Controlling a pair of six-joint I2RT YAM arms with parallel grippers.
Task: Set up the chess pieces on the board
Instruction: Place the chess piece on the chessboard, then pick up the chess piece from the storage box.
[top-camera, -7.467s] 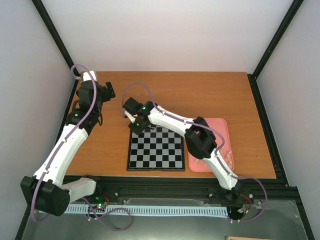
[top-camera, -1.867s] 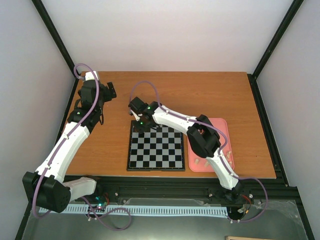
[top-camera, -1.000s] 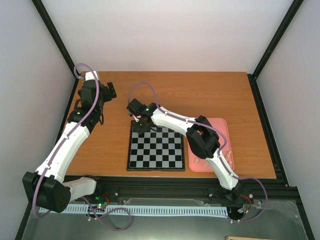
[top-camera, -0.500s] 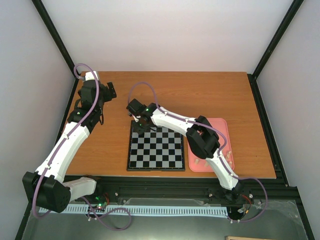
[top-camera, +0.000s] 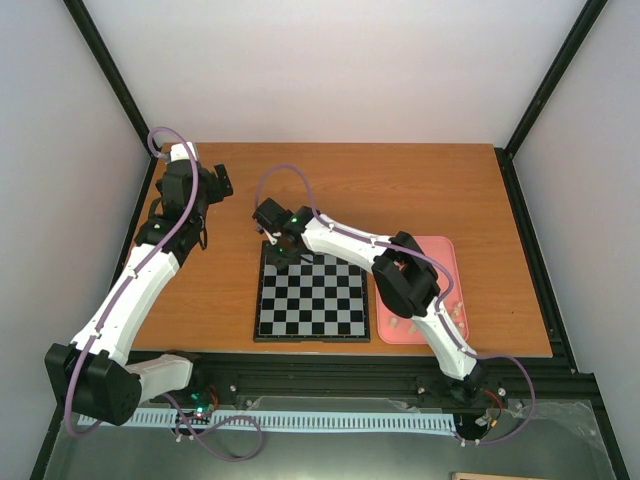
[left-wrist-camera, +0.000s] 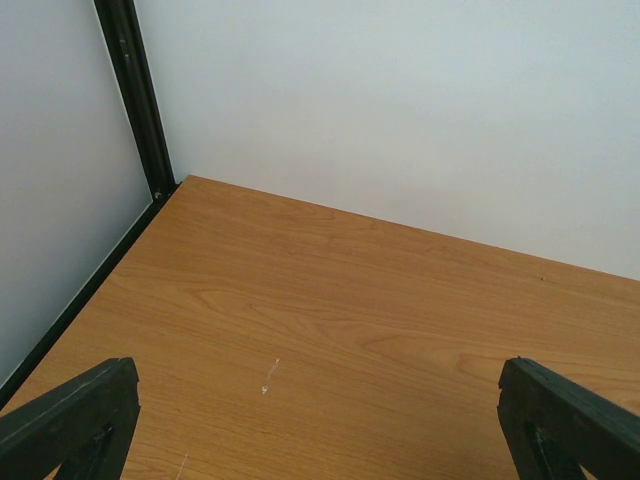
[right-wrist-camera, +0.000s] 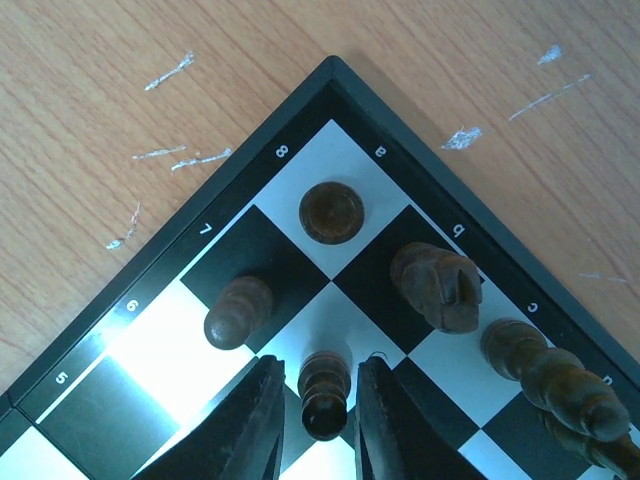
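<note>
Board (top-camera: 312, 300) corner a8 fills the right wrist view, its thin black border lying against scratched wood on two sides. Six dark pieces crowd that corner — a rook (right-wrist-camera: 332, 211) on a8, a knight (right-wrist-camera: 438, 287) on b8, a bishop (right-wrist-camera: 545, 372) on c8, another piece on d8, a pawn (right-wrist-camera: 238, 313) on a7 and a second pawn (right-wrist-camera: 325, 395) on b7. The right jaws straddle the second pawn but are eased off it, with a sliver of gap on each side. The a7 pawn and the knight stand just beside them, so room there is tight. Beyond the board's far edge, bare surface (top-camera: 400, 180) runs to the back wall. The pink tray (top-camera: 452, 250) sits just right of the board with pale pieces (top-camera: 455, 312) in it, partly under the right arm (top-camera: 340, 240). The left arm (top-camera: 150, 260) reaches to the far-left corner of the surface, near the black frame post (left-wrist-camera: 135, 95). The left jaws are spread wide over wood, holding nothing. Against half a second ago, neither arm has visibly shifted in the overhead view.
</note>
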